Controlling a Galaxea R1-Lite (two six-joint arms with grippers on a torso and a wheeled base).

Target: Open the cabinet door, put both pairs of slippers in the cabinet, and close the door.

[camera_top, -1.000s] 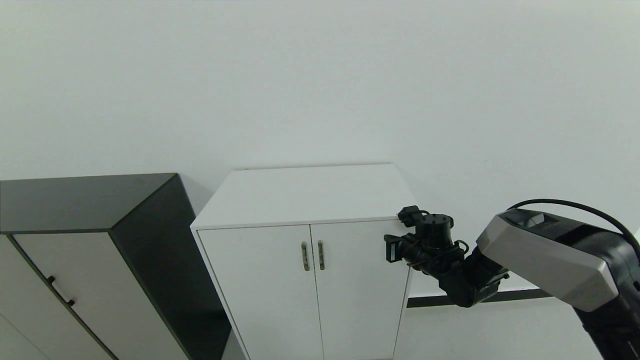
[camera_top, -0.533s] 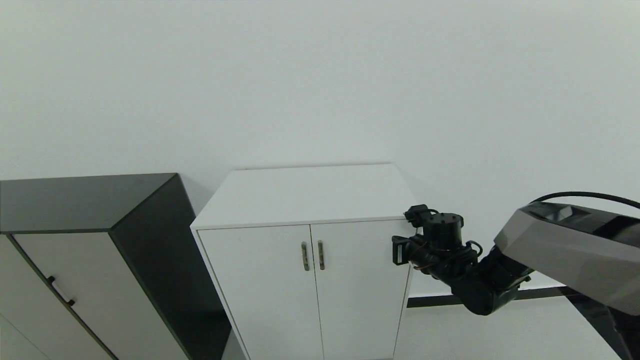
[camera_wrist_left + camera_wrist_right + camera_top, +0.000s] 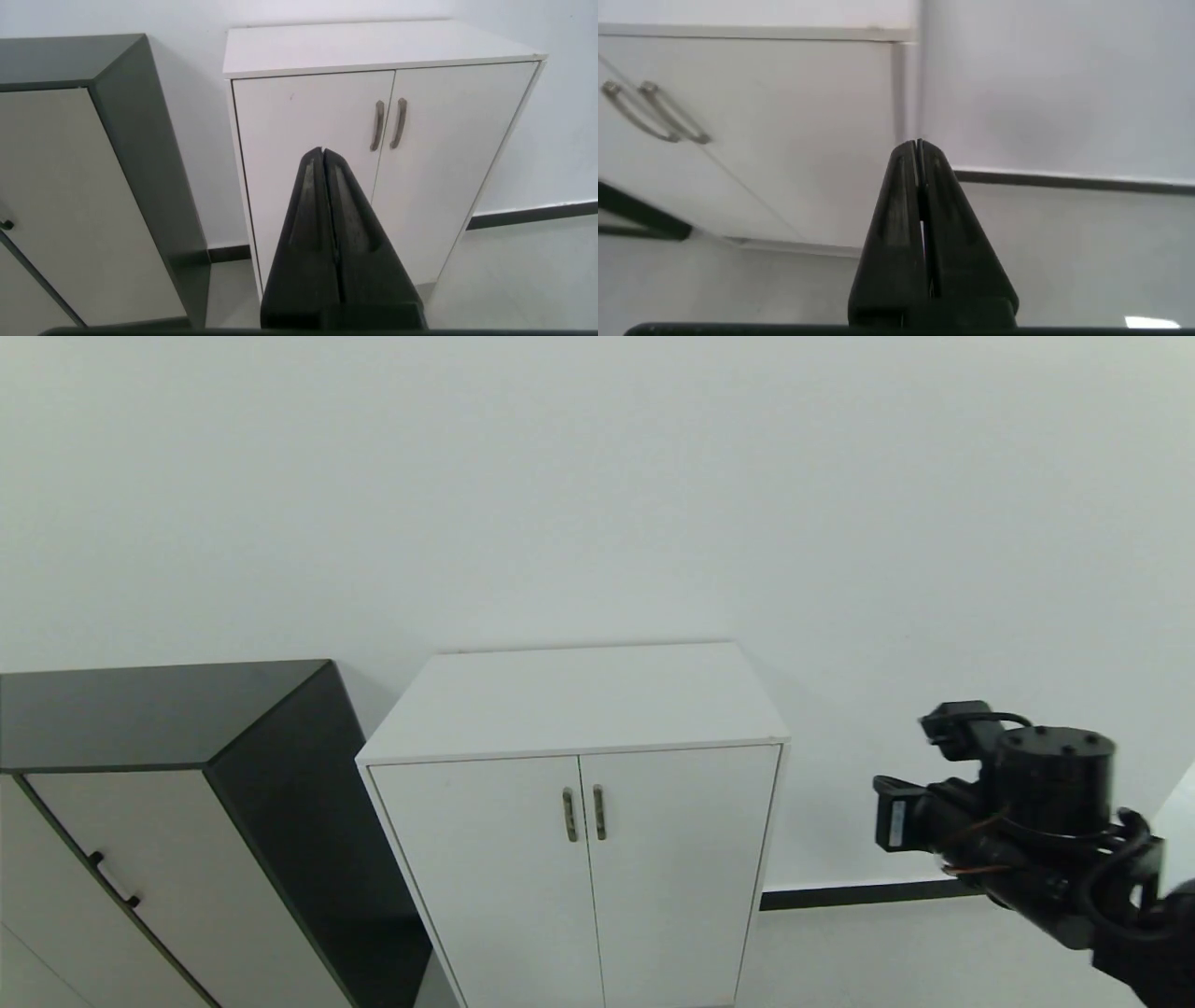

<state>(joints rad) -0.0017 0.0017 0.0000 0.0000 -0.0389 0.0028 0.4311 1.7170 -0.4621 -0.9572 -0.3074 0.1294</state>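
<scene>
White cabinet (image 3: 569, 705) stands on the floor (image 3: 887, 961) against the wall (image 3: 597, 476). Left door (image 3: 485, 877) and right door (image 3: 677, 868) are both shut and flush, meeting at a centre seam. Two slim upright metal handles sit just beside that seam near the top of the doors: left handle (image 3: 569, 814) and right handle (image 3: 598, 812), close together but not touching.

Dark cabinet (image 3: 140, 709) stands just beside the white one on the robot's left, about as tall, with a pale front and a small black pull (image 3: 112, 887). A gap shows between the two units. Black baseboard (image 3: 859, 895) runs along the foot of the wall to the right of the white cabinet.

Right arm (image 3: 1036, 821) hangs in the air to the right of the white cabinet, apart from it, at about handle height. Right gripper (image 3: 920, 145) has its fingers pressed together, holding nothing, with the cabinet's right front corner ahead of it. Left gripper (image 3: 323, 151) also has its fingers together and empty, facing the left door from well back, touching nothing.
</scene>
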